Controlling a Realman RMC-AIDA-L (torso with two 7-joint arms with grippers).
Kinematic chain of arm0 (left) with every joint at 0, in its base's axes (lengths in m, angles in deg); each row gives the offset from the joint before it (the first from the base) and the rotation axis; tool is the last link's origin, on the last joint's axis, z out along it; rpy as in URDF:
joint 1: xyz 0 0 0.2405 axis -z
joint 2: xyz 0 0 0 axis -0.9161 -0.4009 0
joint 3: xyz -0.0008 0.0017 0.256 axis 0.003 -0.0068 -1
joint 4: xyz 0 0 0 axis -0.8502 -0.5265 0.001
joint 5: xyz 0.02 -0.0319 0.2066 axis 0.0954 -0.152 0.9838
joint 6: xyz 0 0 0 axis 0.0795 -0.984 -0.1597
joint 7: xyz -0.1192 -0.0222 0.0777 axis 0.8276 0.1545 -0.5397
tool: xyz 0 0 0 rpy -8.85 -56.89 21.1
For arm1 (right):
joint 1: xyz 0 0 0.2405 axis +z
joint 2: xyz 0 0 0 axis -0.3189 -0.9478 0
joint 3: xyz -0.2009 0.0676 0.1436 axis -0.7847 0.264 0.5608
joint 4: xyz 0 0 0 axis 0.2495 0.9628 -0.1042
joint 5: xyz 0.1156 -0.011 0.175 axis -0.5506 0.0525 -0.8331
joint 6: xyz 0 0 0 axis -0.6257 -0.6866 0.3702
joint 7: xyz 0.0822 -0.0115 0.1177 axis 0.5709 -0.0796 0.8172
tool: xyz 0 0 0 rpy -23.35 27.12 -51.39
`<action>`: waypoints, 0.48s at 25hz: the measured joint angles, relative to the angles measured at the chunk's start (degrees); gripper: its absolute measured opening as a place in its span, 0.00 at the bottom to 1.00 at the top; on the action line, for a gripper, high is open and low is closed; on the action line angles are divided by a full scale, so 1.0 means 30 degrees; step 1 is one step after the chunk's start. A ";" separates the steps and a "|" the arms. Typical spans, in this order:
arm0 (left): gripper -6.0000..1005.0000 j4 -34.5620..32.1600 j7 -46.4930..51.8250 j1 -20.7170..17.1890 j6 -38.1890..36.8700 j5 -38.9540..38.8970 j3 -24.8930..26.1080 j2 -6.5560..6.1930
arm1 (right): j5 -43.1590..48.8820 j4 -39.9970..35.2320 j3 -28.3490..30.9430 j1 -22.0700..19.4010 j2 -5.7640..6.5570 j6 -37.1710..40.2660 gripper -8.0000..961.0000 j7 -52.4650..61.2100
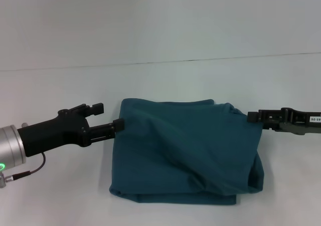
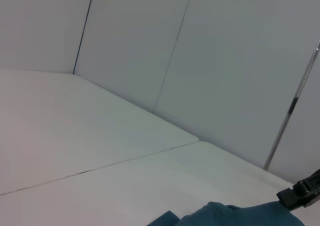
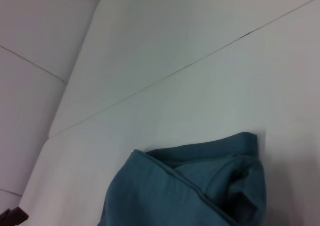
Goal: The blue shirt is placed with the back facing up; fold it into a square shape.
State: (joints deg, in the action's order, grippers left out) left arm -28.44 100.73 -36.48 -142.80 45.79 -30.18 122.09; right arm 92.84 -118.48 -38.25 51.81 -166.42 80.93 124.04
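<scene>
The blue shirt (image 1: pixel 185 151), already folded over, lies between both grippers on the white table (image 1: pixel 60 196) (likely for the last fold): left gripper (image 1: pixel 119 124) and right gripper (image 1: pixel 251 117) are each open at an upper corner.

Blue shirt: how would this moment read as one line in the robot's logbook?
blue shirt: folded | left gripper: at its left corner | right gripper: at its right corner | table: white
</scene>
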 joint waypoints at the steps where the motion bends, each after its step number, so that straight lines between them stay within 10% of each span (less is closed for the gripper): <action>1: 0.88 0.0000 -0.0004 0.0000 0.0000 0.0008 -0.0001 0.0001 | -0.0010 0.0008 0.0001 0.0007 0.0007 0.0065 0.76 0.0007; 12: 0.88 0.0000 -0.0019 0.0000 -0.0002 0.0019 -0.0001 -0.0001 | 0.0037 0.0295 -0.0275 0.0298 -0.0222 -0.0644 0.41 -0.0102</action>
State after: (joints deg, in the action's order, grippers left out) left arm -28.44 100.67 -36.48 -142.81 45.85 -30.18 122.09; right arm 92.95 -117.60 -39.08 52.70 -167.08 78.99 123.73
